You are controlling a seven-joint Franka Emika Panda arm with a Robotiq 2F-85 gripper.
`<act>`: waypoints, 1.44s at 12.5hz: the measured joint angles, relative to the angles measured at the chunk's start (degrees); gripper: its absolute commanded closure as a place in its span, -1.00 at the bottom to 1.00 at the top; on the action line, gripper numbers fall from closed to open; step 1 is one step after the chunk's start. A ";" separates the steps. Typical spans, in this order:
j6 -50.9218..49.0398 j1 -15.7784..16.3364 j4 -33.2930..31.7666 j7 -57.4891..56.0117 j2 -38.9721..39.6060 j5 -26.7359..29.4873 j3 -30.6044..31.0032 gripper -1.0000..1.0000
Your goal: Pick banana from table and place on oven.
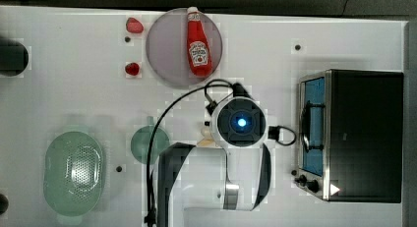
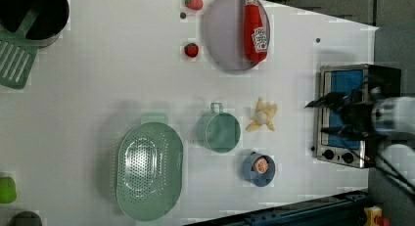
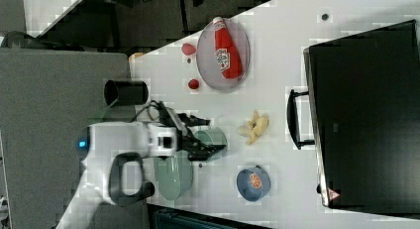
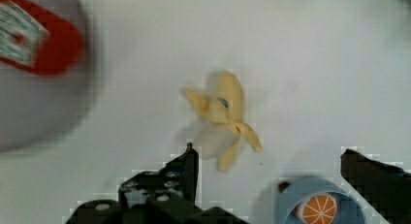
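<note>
Arm hanging over the banana, hand spread wide and holding nothing.

From the wrist view, the hand [image 4: 266, 161] is hovering above the tabletop [image 4: 315, 64] with its two dark fingers [image 4: 186, 168] standing far apart, and the banana [image 4: 223, 117] is lying flat just beyond them, peel strips splayed out. Beside it a small blue cup [image 2: 259, 169] is sitting with an orange slice inside, and a green mug [image 2: 219, 130] is standing near the banana on the left view's left. Further off, a ketchup bottle [image 2: 255, 28] is lying on a grey plate [image 2: 225, 35]. The oven [image 2: 342, 113] is standing well apart from the banana, at the tabletop's edge on the left view's right, its top bare.
</note>
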 measured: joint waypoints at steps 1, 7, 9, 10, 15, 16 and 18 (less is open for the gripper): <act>2.63 0.00 -0.56 0.16 2.30 0.29 0.45 -1.00; 11.53 0.52 -1.01 0.28 15.75 -0.43 1.34 -1.00; 14.52 0.64 -0.67 0.52 18.51 -1.50 2.45 -1.00; 16.20 0.42 -0.90 0.55 19.40 -1.48 3.33 -1.00; 24.40 1.50 -4.70 0.64 21.35 0.06 4.37 -0.18; 24.40 1.63 -5.26 0.64 21.49 0.23 4.11 0.06; 24.40 1.42 -5.15 0.64 22.66 -0.82 4.02 0.50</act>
